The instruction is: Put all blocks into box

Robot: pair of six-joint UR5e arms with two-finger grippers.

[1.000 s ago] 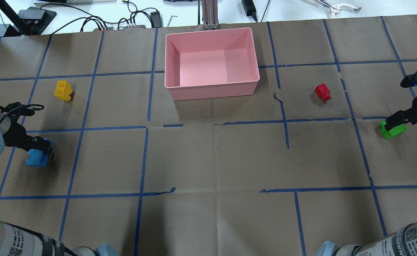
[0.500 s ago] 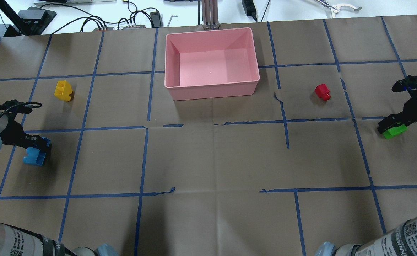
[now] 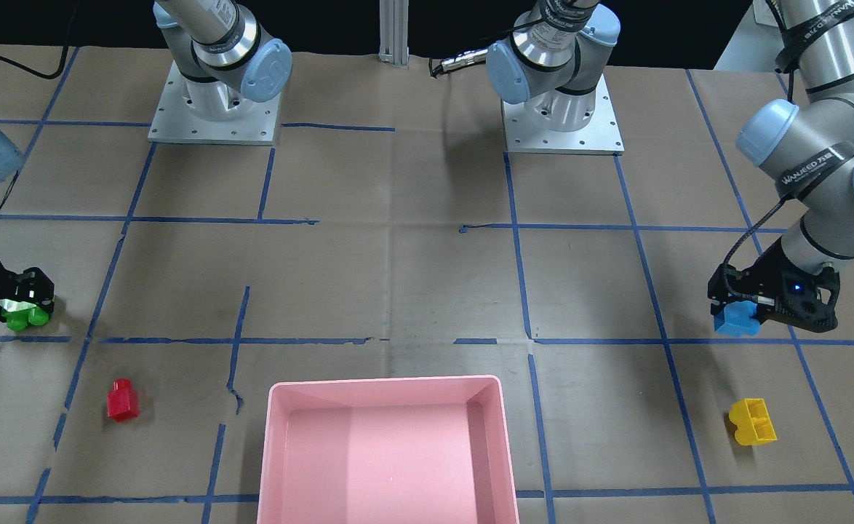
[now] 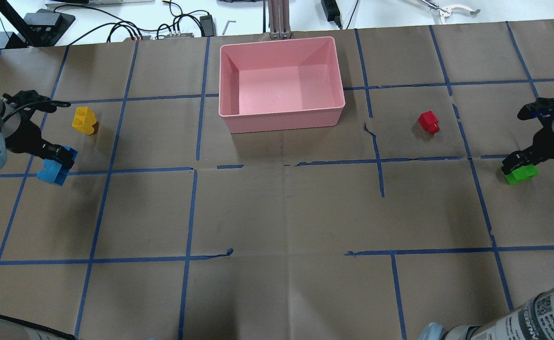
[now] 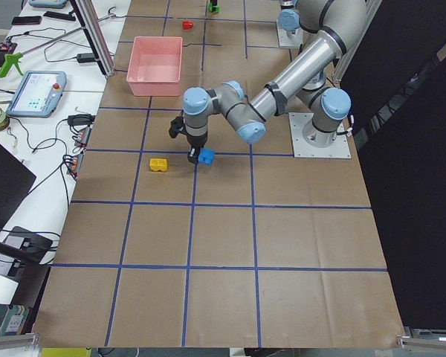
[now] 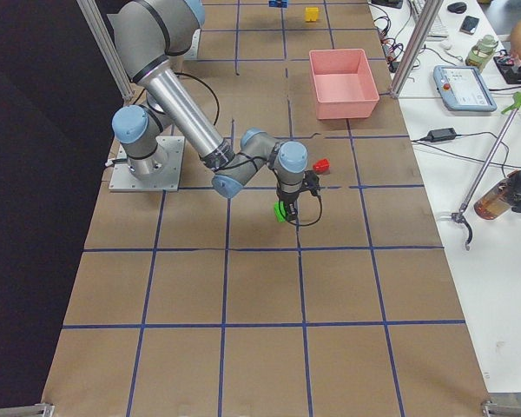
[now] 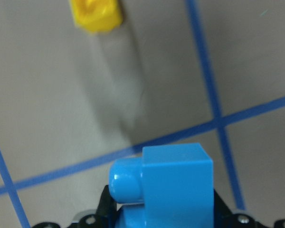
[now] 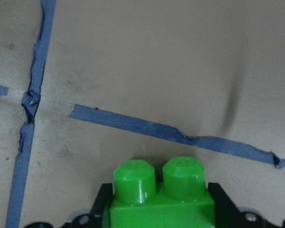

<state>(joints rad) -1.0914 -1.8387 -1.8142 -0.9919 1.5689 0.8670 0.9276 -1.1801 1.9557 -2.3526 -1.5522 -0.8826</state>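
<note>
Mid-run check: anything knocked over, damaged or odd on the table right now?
Nothing serious. The red block and the yellow block both lie tipped on their sides, studs pointing sideways. The blue tape just left of the red block is torn and curled off its line. The pink box sits square and is empty.

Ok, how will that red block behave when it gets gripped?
The red block looks like hard moulded plastic, so probably rigid and light. Flat faces suggest it won't roll; being small, it might skid or twist under an off-centre pinch.
</note>
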